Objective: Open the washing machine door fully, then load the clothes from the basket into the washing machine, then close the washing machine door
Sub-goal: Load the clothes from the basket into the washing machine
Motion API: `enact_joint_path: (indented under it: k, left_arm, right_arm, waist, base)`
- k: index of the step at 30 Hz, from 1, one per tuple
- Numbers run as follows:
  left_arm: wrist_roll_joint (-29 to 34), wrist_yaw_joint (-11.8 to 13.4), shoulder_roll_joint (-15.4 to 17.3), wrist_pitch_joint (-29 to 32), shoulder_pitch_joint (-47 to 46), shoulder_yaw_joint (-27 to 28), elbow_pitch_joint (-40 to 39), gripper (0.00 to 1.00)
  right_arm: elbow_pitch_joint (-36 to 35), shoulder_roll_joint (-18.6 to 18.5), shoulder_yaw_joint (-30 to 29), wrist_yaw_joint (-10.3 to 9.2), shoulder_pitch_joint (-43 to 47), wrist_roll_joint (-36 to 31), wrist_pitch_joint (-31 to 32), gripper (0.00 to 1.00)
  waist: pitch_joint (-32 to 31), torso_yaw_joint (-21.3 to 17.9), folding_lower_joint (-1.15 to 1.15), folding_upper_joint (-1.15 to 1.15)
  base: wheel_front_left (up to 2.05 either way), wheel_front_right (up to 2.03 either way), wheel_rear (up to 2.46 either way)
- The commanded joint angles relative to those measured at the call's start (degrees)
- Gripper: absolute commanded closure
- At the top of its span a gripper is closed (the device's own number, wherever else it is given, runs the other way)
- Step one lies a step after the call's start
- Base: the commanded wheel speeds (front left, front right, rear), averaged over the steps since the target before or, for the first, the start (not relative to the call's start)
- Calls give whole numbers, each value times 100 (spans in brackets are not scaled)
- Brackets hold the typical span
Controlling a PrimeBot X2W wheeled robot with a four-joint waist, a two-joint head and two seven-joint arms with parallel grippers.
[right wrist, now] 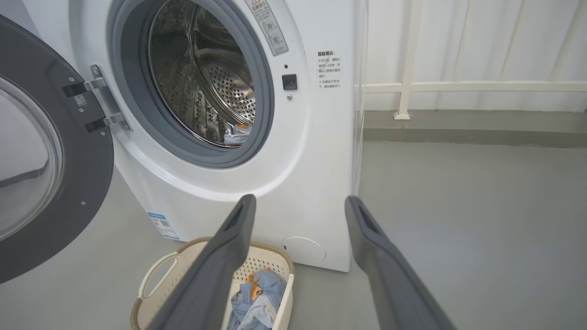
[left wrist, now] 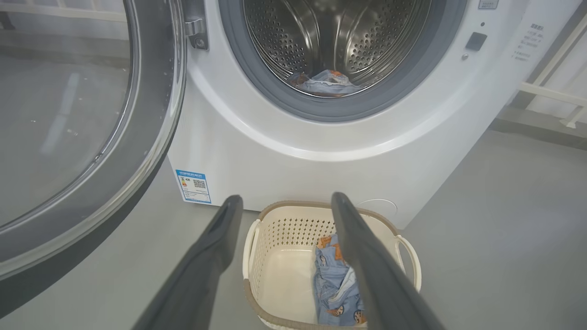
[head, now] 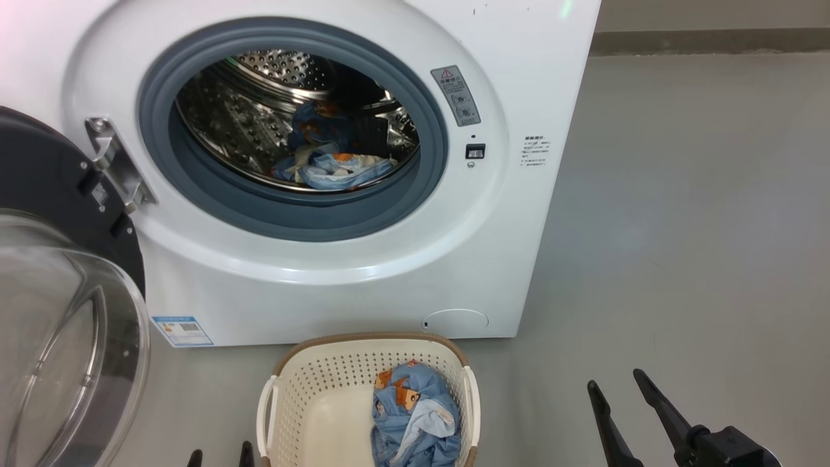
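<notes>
The left gripper (head: 220, 454) shows as two dark tips at the bottom edge of the head view. In its own wrist view its fingers (left wrist: 206, 256) stand wide apart with nothing between them, pointing forward and down. Just ahead of it, a little to its right, sits the basket (head: 369, 338) on the grey floor (head: 681, 259). The clothes (head: 415, 415) (blue, with orange cartoon prints) lie bunched against the basket's right wall.

The right gripper (head: 616, 381) is well to the basket's right, over bare floor. It too is spread and holds nothing, its fingers slanting up and slightly left.

Beyond the basket stands the washer (head: 324, 292). A blue label (head: 181, 331) with a QR code sits low on its front, ahead and left of the left gripper; its print is too small to read. A grey warning sticker (head: 456, 95) with a red triangle sits right of the gasket (head: 292, 220). Beside it are a dark latch (head: 475, 151) and a block of small black print (head: 535, 151), which is also too small to read.

The door (head: 39, 168) hangs open on its hinge (head: 117, 165), left of the left gripper. Farthest in, a bundle (head: 334, 165) of the same fabric rests low in the drum (head: 259, 117).
</notes>
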Motion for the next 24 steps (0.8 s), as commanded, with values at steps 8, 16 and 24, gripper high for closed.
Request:
enact_joint_path:
  k: [8, 16, 24]
  left_arm:
    - [47, 76, 48, -38, -68, 244, -321, 0]
    - [107, -46, 48, -38, -249, 225, -276, 0]
    - [115, -330, 68, -37, -785, 110, 401, 0]
  right_arm:
    - [-246, -68, 134, 10, -111, -105, -27, 0]
    - [-261, -40, 182, 10, -290, -114, -27, 0]
    - [-300, 54, 279, 10, -681, -105, -27, 0]
  waist:
    - [159, -1, 0, 0]
    - [458, -151, 0, 0]
    - [1170, -567, 0, 0]
  base:
    - [0, 0, 0]
    - [0, 0, 0]
    - [0, 0, 0]
